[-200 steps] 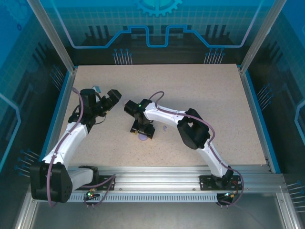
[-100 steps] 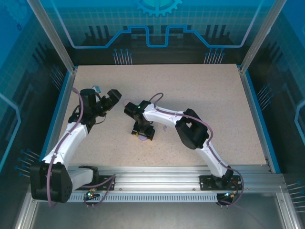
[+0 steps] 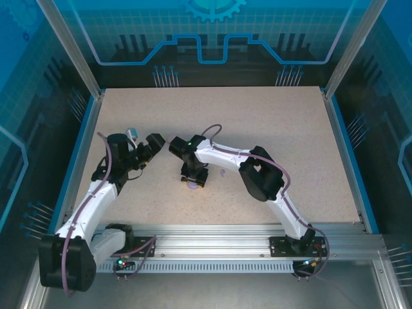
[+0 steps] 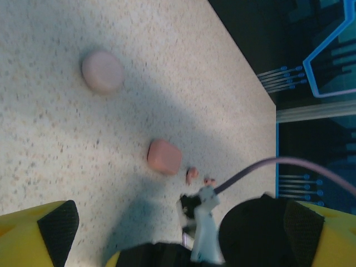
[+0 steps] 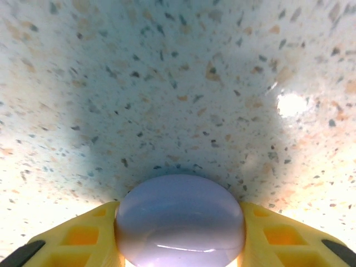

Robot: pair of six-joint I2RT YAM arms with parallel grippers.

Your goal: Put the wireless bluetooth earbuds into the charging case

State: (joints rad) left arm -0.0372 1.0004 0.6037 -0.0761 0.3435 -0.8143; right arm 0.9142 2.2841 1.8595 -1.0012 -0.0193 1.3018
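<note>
The right hand [image 5: 179,236] clamps the purple case [image 5: 179,217] on the bench [image 5: 178,83], seemingly the securing step; next the case probably needs opening, while coral buds [image 4: 192,175] lie loose beside the coral case [image 4: 164,157].

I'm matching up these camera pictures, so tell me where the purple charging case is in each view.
Top external: the purple case peeks out under the right pincer, left of centre on the table.
Right wrist: bottom centre, with a yellow finger against each side.
Left wrist: cannot tell; the right arm's wrist crowds the bottom edge.
Shared landmark: the speckled table top.
</note>
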